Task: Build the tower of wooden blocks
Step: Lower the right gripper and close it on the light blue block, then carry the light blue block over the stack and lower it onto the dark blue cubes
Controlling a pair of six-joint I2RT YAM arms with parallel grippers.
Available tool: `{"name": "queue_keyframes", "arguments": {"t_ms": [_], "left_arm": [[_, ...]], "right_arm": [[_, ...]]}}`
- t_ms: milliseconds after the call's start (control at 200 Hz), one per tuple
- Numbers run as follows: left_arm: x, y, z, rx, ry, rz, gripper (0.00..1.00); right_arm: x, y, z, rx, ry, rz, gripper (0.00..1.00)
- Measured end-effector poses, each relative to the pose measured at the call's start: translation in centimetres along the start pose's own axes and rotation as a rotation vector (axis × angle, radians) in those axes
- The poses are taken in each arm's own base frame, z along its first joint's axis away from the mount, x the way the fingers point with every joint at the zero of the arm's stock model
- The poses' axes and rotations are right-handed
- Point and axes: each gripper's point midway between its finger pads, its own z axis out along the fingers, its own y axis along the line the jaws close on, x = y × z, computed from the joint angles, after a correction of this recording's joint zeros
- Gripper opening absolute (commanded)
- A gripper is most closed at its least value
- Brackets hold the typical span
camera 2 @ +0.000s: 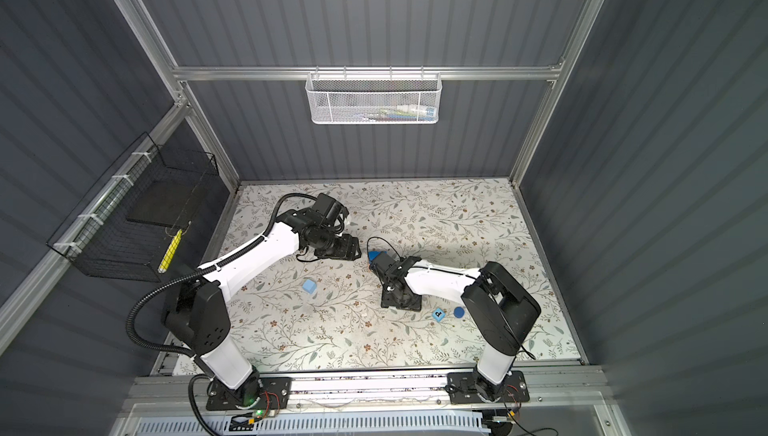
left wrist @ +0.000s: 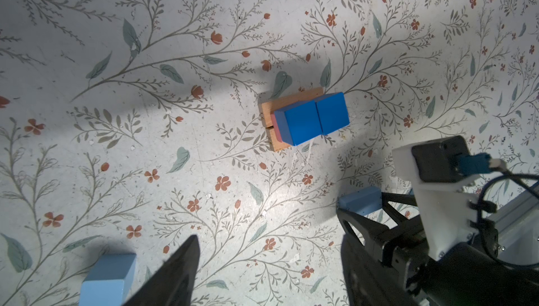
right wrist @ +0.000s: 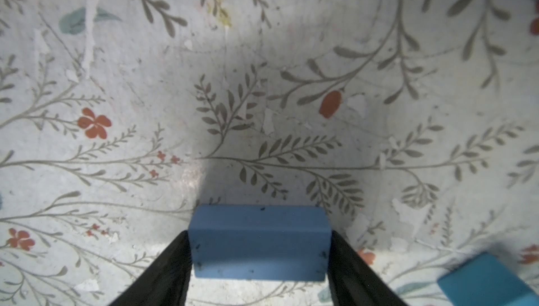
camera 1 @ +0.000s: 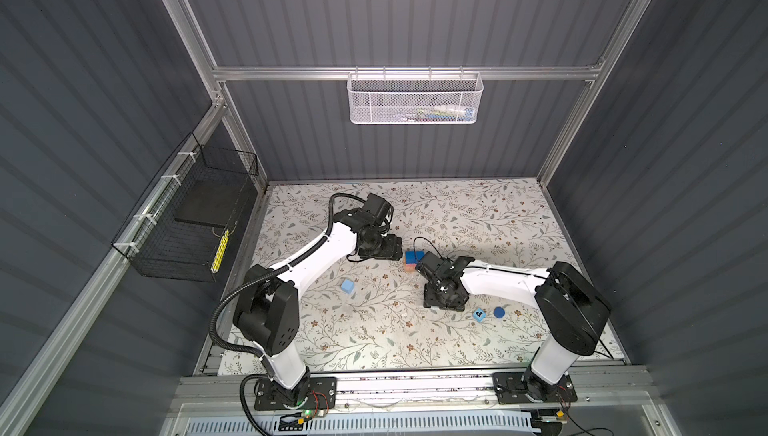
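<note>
Partly built wood block tower point(left wrist: 303, 118) with both grippers beside it. The tower stands just ahead of the left gripper point(camera 1: 392, 248) and close beside the right gripper point(right wrist: 259, 234). It has tan bars point(left wrist: 288, 101) at the base, a pink bar point(left wrist: 275, 128) on them and two dark blue cubes point(left wrist: 331, 112) touching side by side on top. Hidden or unclear: in both top views the right arm point(camera 1: 498, 282) covers the tower's near side and the right gripper's fingers. The light blue bar point(right wrist: 258, 243) between those fingers shows only in the wrist views. Whether the bar rests on the table point(camera 1: 457, 213) or hangs above it cannot be told. Both fingers of the left gripper show clearly, one of them against dark parts of the right arm. Bare table lies between them, so the jaws are spread and hold nothing. A light blue cube point(camera 1: 347, 286) lies on the near side of the left gripper and is cut off by the frame edge in the left wrist view. A lettered blue cube point(camera 1: 479, 314) and a dark blue cylinder point(camera 1: 499, 312) lie just beside each other to the right of the right gripper. Open room: beyond the tower the table is bare up to its far edge.
</note>
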Motion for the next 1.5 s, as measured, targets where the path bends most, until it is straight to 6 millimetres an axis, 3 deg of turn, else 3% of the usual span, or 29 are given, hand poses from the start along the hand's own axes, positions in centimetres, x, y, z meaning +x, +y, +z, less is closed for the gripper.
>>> {"name": "queue_keyframes", "arguments": {"t_ms": [365, 580, 820, 1030, 1141, 1361, 1501], "left_arm": [[0.0, 0.0, 0.0, 0.0, 0.0, 0.0, 0.76], [0.0, 0.0, 0.0, 0.0, 0.0, 0.007, 0.77], [-0.5, 1.0, -0.3, -0.009, -0.011, -0.001, 0.77], [-1.9, 4.0, -1.2, -0.041, -0.045, -0.061, 0.77], [-2.8, 6.3, -2.2, -0.059, -0.076, -0.11, 0.77], [-3.9, 10.4, -4.0, -0.093, -0.126, -0.197, 0.77], [-4.0, 11.4, -4.2, -0.094, -0.13, -0.217, 0.76]], "right_arm": [[0.0, 0.0, 0.0, 0.001, -0.002, 0.003, 0.61], [0.1, -0.2, -0.2, 0.014, 0.006, 0.002, 0.6], [-2.1, 1.5, -3.3, -0.009, -0.035, -0.023, 0.59], [-6.0, 4.0, -7.5, -0.071, -0.101, -0.042, 0.57], [-8.0, 5.0, -8.7, -0.084, -0.119, -0.048, 0.57], [-11.1, 6.8, -8.3, -0.067, -0.107, -0.067, 0.55], [-12.3, 7.4, -7.6, -0.048, -0.092, -0.081, 0.55]]}}
